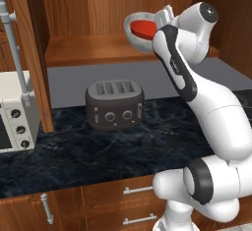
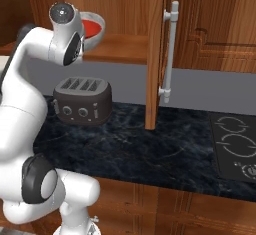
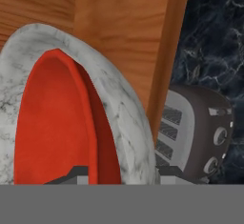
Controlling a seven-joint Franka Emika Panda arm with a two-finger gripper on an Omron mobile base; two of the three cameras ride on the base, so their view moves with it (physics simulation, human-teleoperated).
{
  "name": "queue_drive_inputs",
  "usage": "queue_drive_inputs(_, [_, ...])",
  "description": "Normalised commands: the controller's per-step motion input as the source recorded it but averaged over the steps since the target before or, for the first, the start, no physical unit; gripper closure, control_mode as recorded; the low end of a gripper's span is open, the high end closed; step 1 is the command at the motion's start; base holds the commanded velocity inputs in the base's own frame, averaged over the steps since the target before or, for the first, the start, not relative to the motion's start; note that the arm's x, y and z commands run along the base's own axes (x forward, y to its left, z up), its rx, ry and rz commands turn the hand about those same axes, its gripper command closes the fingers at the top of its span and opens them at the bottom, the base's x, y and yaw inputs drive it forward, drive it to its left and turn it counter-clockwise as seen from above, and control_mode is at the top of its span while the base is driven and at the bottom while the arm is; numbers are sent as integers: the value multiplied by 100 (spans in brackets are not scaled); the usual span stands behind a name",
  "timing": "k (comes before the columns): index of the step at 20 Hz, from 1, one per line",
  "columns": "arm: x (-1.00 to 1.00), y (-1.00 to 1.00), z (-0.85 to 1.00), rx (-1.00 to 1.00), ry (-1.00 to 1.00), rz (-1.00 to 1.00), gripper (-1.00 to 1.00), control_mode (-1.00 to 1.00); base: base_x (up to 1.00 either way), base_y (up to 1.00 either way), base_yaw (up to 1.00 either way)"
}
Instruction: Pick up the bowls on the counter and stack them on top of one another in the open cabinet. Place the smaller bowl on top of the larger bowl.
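**Red bowl nested in the marble bowl, both tipped at the cabinet shelf**

Your gripper [image 3: 121, 173] has its two dark fingertips [image 3: 71, 175] rising at the bottom of the hand view, one inside the bowls and one outside the speckled wall, so the jaws stand well apart, apparently pinching the stacked rims; you cannot tell for certain how much of the hold is on each bowl.

The smaller bowl [image 3: 52, 123] is glossy, plain red, shallow and round, sitting inside the larger bowl [image 3: 119, 104], whose thick wall is white-grey with dark marble veining and a smooth rounded lip. In the left base view the pair [image 1: 142, 28] is tilted, its open mouth turned up and toward the camera, the round face steeply inclined rather than level. From the right base view the red inside [image 2: 90, 27] shows within the grey rim [image 2: 98, 38], above the shelf board.

The open cabinet [image 1: 88, 48] is reddish-brown wood with visible grain and a flat shelf. Below lies the counter [image 1: 98, 146], a dark blue-black veined slab, carrying a boxy dark grey four-slot toaster [image 1: 114, 103] with rounded corners and round knobs
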Motion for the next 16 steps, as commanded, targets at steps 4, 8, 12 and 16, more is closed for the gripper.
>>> queue_drive_inputs(4, [16,0,-3,0,0,-1,100,-100,0,0,0])
queue_drive_inputs(8, [17,0,-1,0,1,-1,100,-100,0,0,0])
queue_drive_inputs(12, [16,0,-1,0,1,-1,100,-100,0,0,0])
queue_drive_inputs(16, [16,0,-1,0,1,-1,100,-100,0,0,0])
